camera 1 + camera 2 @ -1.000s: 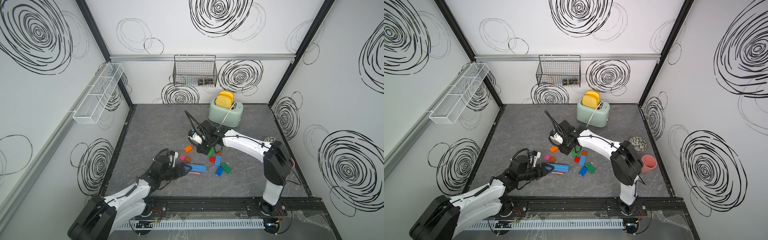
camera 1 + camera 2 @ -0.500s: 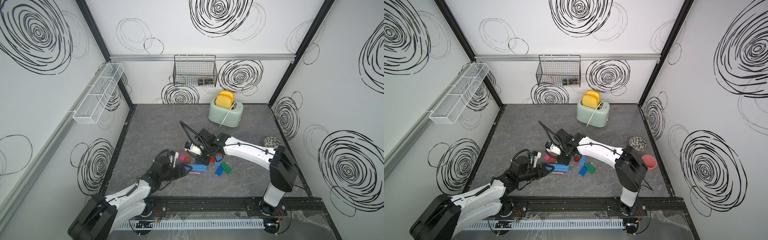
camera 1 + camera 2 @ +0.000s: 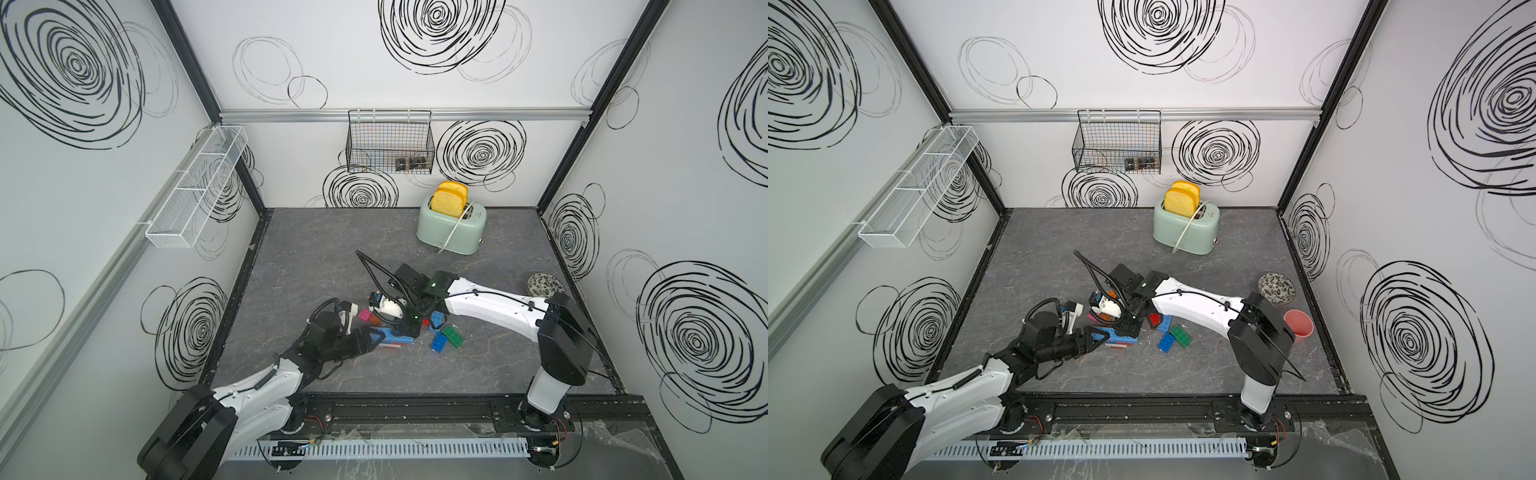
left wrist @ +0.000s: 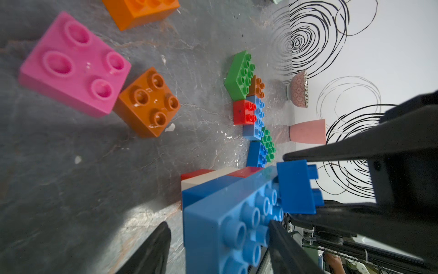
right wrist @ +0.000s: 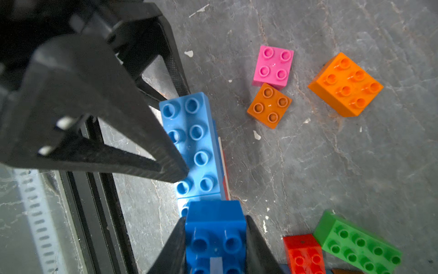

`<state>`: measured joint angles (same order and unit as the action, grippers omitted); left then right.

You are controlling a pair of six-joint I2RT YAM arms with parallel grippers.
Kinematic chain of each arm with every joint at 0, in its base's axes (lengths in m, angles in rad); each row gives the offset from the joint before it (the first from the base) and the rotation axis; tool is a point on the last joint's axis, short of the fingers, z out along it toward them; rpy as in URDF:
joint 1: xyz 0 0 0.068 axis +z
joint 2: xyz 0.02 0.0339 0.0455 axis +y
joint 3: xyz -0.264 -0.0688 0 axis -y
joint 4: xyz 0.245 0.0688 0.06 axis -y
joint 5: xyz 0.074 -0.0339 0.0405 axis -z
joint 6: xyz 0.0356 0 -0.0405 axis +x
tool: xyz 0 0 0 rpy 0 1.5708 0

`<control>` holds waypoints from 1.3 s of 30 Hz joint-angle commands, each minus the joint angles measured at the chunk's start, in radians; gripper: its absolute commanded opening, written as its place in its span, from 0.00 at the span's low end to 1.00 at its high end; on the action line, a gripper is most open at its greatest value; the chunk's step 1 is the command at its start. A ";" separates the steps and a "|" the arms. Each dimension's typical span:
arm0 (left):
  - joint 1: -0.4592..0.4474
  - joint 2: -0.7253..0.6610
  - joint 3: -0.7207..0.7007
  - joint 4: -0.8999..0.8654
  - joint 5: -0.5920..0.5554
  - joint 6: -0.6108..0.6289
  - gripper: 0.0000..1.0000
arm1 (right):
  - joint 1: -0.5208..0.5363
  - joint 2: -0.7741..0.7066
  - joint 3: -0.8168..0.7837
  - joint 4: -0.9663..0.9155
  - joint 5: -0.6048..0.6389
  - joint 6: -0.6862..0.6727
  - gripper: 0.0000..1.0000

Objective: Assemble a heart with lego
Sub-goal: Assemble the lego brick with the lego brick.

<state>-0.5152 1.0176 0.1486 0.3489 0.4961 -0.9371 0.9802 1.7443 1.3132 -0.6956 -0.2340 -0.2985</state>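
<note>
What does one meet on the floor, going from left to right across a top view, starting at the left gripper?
left gripper → long blue brick stack → red brick → green brick → patterned dish → pink cup

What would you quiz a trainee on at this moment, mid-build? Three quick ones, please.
1. True or false: the right jaws hold a red brick.
2. Which brick touches the pink brick? A green, B brown, C red.
3. How many bread slices stand in the toaster?

Key:
1. False: they are shut on a dark blue square brick.
2. B, the brown brick.
3. Two.
</note>
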 commanded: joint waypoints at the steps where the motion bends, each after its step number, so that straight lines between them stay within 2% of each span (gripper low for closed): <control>1: -0.004 0.024 -0.019 -0.015 -0.027 0.003 0.68 | 0.015 -0.014 -0.030 -0.028 -0.017 -0.033 0.22; 6: -0.001 0.027 -0.015 -0.018 -0.025 0.008 0.68 | 0.032 -0.010 -0.050 -0.027 -0.008 -0.039 0.22; 18: 0.003 0.026 -0.024 -0.019 -0.028 0.008 0.68 | 0.084 0.009 -0.085 -0.020 0.175 0.002 0.22; 31: 0.006 0.014 -0.035 -0.015 -0.031 -0.001 0.68 | 0.098 0.097 -0.097 -0.054 0.215 0.008 0.20; 39: 0.007 0.015 -0.041 -0.008 -0.026 -0.002 0.68 | 0.097 0.149 -0.106 -0.073 0.181 0.004 0.19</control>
<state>-0.5140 1.0267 0.1387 0.3824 0.4889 -0.9363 1.0718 1.7554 1.2846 -0.6731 -0.0654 -0.2958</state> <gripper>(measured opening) 0.679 0.345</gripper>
